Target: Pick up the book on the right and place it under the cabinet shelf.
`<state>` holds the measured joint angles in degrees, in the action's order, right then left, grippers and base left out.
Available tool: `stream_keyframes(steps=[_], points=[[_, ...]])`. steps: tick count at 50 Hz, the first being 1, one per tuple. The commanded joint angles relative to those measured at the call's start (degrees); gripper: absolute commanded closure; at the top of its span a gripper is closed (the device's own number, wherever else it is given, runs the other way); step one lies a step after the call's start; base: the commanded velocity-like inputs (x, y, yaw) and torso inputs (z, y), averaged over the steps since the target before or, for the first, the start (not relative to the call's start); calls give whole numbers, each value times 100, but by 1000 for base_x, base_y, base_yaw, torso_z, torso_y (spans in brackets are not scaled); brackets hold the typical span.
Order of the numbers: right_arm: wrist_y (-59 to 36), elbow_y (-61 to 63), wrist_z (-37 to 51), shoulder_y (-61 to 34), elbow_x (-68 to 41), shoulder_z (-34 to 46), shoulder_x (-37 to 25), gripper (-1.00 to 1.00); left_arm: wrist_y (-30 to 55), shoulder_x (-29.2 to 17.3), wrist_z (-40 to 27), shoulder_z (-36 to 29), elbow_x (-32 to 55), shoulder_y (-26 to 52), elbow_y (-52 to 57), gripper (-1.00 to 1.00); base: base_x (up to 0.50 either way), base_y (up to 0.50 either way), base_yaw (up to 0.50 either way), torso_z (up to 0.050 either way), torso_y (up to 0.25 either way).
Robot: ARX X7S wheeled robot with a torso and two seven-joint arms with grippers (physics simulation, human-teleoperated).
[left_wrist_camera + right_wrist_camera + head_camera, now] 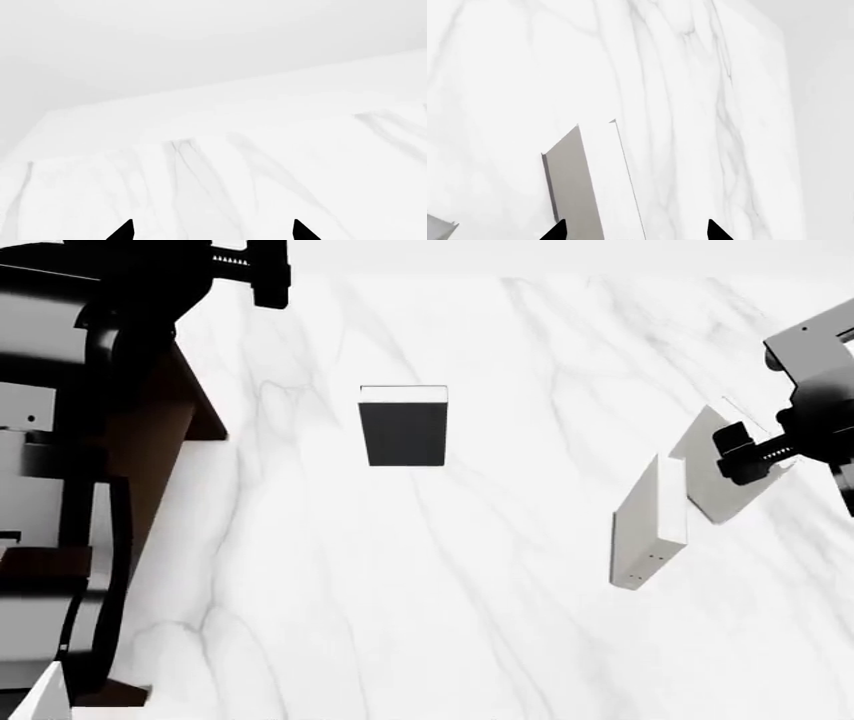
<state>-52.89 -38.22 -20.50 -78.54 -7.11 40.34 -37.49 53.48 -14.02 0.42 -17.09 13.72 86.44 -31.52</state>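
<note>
The book (717, 478) is a plain light-grey slab standing tilted on the marble table at the right. My right gripper (742, 454) is right at it. In the right wrist view the book (587, 190) rises between the open fingertips of my right gripper (635, 231), nearer one finger and with a gap to the other. The dark-brown cabinet (180, 410) shows at the far left, mostly behind my left arm, and its shelf is hidden. My left gripper (213, 232) is open over bare marble, and in the head view the left gripper (267, 270) is at the top left.
A black book with a white edge (403, 428) lies mid-table. A white upright slab with small dark dots (650, 525) stands just left of the book, close to my right gripper. The table's far edge (220, 90) meets a plain white wall.
</note>
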Motion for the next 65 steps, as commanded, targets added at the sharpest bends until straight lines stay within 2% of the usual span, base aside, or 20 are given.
stream_keyframes(steps=[1, 30, 50, 51, 65], points=[[-7, 12, -2, 6, 5, -5, -63, -100, 0, 6, -1, -53, -2, 10, -22, -100, 0, 0, 0, 0, -86], [-38, 64, -26, 10, -12, -18, -108, -100, -27, 13, 2, -96, 37, 34, -70, -100, 0, 0, 0, 0, -128], [-102, 160, 20, 60, -39, -61, -141, -100, -54, 29, -11, -102, 75, 34, -107, -100, 0, 0, 0, 0, -4], [-107, 185, 26, 68, -37, -61, -148, 100, -60, 30, -11, -103, 76, 33, -113, -100, 0, 0, 0, 0, 0], [-118, 252, 25, 82, -42, -54, -153, 100, -87, 20, -27, -100, 99, 20, -129, -100, 0, 0, 0, 0, 0]])
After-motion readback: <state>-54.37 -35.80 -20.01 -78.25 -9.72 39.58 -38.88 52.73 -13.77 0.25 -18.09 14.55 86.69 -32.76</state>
